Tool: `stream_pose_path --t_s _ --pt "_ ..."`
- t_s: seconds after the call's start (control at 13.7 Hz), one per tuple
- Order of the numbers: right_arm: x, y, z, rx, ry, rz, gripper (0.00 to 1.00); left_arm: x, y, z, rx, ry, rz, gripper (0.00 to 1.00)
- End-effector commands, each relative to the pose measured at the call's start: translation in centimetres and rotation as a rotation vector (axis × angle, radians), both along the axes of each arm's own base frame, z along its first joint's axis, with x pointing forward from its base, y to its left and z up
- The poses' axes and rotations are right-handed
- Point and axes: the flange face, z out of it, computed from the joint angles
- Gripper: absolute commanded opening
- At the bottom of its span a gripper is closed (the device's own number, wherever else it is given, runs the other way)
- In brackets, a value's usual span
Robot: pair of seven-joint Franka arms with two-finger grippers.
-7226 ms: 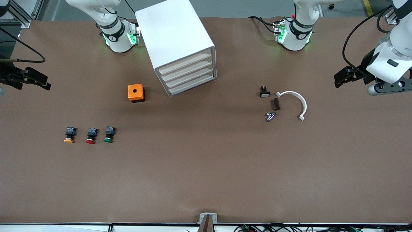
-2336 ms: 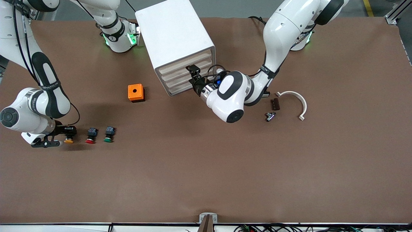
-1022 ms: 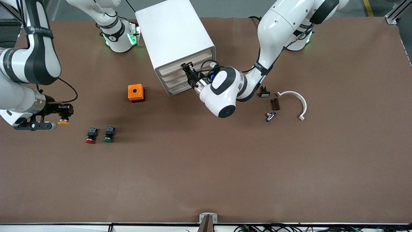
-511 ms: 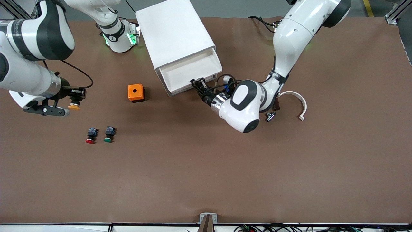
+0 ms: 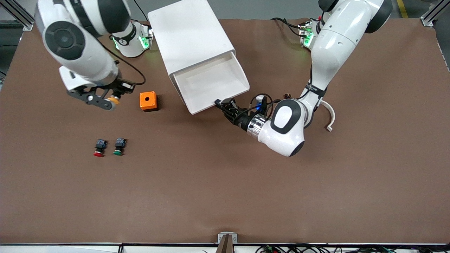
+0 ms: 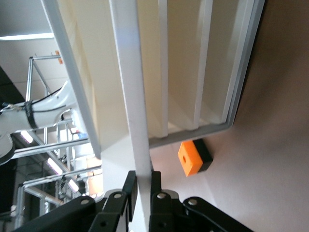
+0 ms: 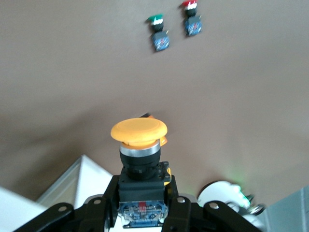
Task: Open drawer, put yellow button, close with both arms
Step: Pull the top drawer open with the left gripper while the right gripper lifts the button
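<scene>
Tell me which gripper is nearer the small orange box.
Right. The right gripper, holding the yellow button, hangs just beside the orange box; the left gripper clamps the open drawer front, toward the left arm's end.

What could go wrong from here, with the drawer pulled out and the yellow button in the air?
The right tool holds the yellow button only by its black body, over the table beside the orange box; a slip would drop it short of the drawer. The left tool grips just the drawer's front edge, so pulling on could skew the drawer or drag the cabinet.
</scene>
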Motion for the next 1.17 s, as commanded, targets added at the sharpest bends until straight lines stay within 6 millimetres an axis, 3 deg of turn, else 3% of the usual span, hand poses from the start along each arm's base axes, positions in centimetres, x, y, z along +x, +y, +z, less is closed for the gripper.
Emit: stream_pose_path --t_s 0.0,0.07,0.15,0.44,0.88,1.09 --pt "-1.4 3.8 0.5 0.002 -0.015 -0.112 0.14 3.0 3.3 2.5 -0.071 -0.008 0.059 0.39" --pt "-2.2 5.9 0.9 0.003 -0.026 -0.156 0.14 3.2 3.8 2.6 -0.079 -0.003 0.063 0.59" --pt "-2.9 7.6 0.8 -0.001 -0.032 -0.203 0.13 3.2 3.8 2.6 -0.084 -0.009 0.058 0.98" --pt "-4.4 15.2 -0.7 0.046 -0.105 -0.549 0.13 3.5 4.3 2.7 -0.105 -0.054 0.048 1.0" --pt "-4.0 19.8 -4.6 0.075 -0.107 -0.854 0.14 6.4 10.2 1.2 -0.133 -0.275 0.029 1.0" --pt "-4.9 22.7 -6.9 0.08 -0.118 -0.879 0.14 7.1 12.5 0.5 -0.109 -0.391 -0.026 1.0"
